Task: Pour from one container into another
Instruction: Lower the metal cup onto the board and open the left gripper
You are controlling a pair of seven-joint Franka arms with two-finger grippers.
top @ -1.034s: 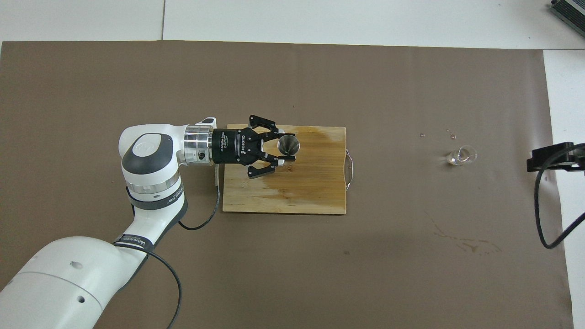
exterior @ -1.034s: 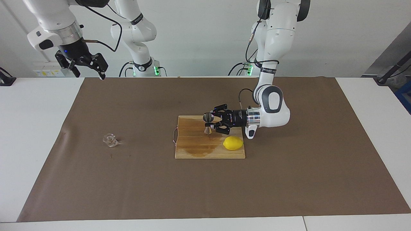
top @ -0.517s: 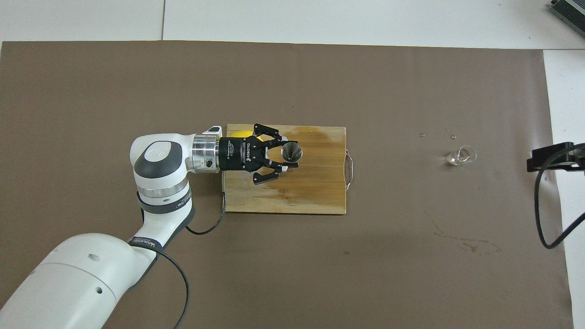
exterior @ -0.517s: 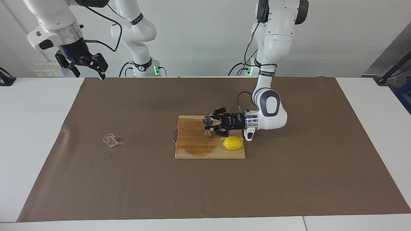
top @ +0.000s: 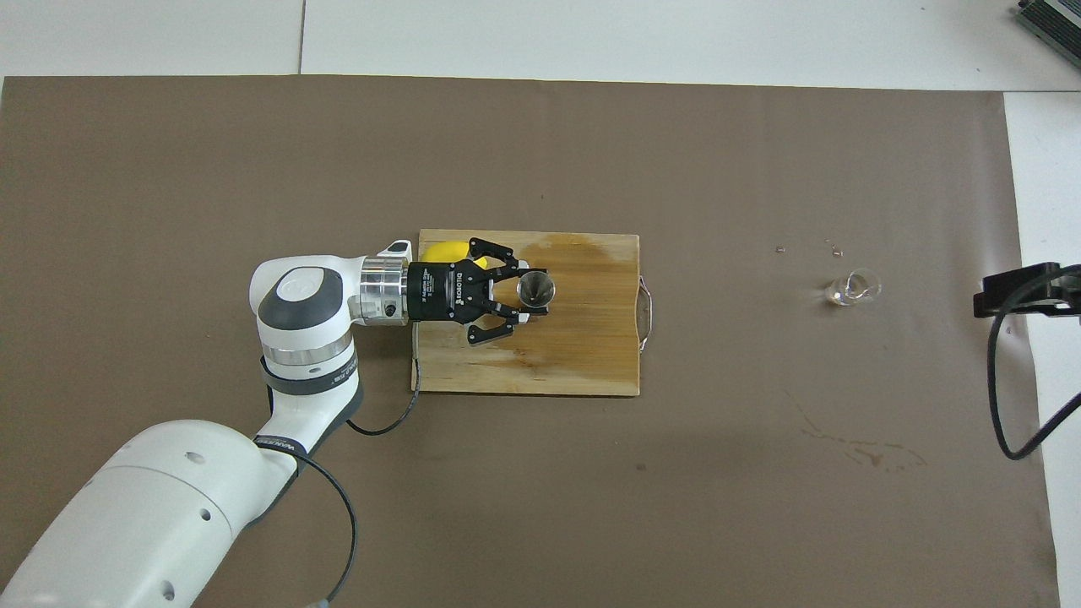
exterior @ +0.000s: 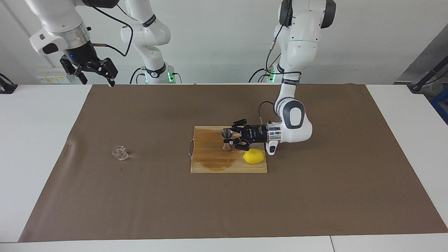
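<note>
Jigger: my left gripper is clamping the steel jigger around its upper cone, fingertips pressed in on both sides, and I am holding it upright with its open cone facing up, just right of centre in the overhead frame.

Left arm: I am reaching in level from the right side of the facing frame, with my wrist lying low over the edge of the cutting board toward my left arm's end.

Board: it is lying at the centre of both frames on the brown mat, and it is showing a dark wet patch across part of its surface. The jigger's foot is sitting at the board or just over it; I cannot tell which.

Lemon: it is resting on the board's corner, just below my left wrist in the facing frame and peeking out above my gripper body in the overhead frame.

Glass vessel: it is standing alone on the mat at the middle left of the facing frame, well apart from the board, and showing at the right side of the overhead frame.

Right gripper: I am waiting with it raised at the upper left of the facing frame, fingers spread wide and gripping nothing.
</note>
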